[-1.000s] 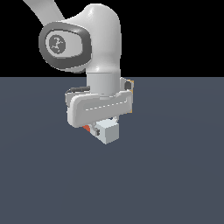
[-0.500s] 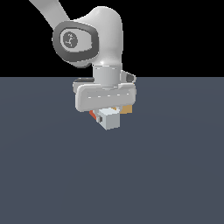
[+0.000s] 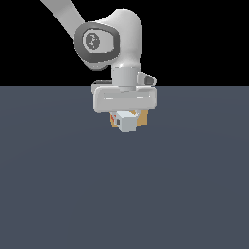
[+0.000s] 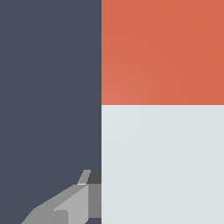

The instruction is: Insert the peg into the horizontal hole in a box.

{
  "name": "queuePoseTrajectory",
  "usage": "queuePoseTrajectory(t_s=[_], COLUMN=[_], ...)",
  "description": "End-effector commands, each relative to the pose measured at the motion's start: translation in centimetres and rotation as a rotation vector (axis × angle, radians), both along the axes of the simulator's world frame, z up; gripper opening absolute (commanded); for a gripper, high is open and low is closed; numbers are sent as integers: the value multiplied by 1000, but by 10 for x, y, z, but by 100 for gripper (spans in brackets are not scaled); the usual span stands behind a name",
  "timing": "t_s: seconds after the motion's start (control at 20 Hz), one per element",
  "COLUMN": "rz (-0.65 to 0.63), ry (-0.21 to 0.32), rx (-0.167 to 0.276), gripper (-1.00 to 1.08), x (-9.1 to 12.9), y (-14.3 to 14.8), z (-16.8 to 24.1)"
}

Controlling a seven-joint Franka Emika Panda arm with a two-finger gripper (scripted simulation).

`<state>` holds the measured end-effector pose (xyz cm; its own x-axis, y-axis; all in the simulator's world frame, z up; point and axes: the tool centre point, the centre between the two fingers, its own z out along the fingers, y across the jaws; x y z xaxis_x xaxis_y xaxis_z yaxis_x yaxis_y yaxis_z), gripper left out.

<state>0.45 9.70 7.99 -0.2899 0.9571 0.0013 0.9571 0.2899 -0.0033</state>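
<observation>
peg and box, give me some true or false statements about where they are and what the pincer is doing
1. The pincer holds the peg. True.
2. The peg lies flat on the floor away from the arm. False: it is up under the hand, gripped.
3. In the wrist view the peg shows a red-orange half and a white half. True.
4. The box stands far off at the exterior view's left edge. False: a tan piece of it shows just behind the peg.
5. The hole is plainly visible. False: neither view shows it.
</observation>
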Motion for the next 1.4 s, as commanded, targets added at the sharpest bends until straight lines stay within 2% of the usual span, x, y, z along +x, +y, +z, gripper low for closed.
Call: queuePoseTrajectory(t_s=[0.0,0.5,1.35], rz=[-41,-124,-119], ry=[-4,-4,-7], rx=[0,-1,2], gripper=[-100,-100,-100], x=[6,19,20], y=[8,24,24], z=[5,13,15])
